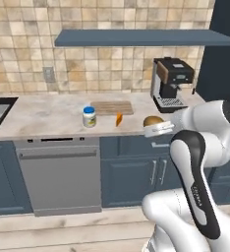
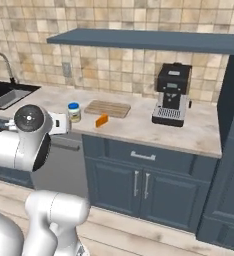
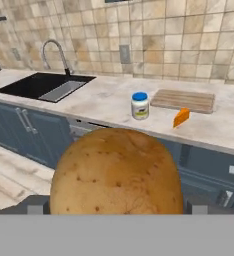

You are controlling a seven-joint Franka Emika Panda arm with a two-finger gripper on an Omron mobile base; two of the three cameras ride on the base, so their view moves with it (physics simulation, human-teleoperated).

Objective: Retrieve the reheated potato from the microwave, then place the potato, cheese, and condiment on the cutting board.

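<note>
Golden-brown oval potato [image 3: 116, 172] sits between my hand's [image 3: 116, 212] widely spread fingers; I judge it gripped, carried in air short of the tabletop [image 3: 109, 102]. I'd call it firm, fairly light and smooth-skinned: hold across the middle, since the rounded ends could slip. Ahead of the hand stand the white jar with blue lid [image 3: 140, 105], the orange cheese wedge [image 3: 181, 118] and, beyond them, the striped wooden cutting board [image 3: 184, 100]. The hand view shows the grip; the left base view shows the potato [image 1: 153, 121] beside a black-and-silver coffee machine [image 1: 170, 82].
</note>
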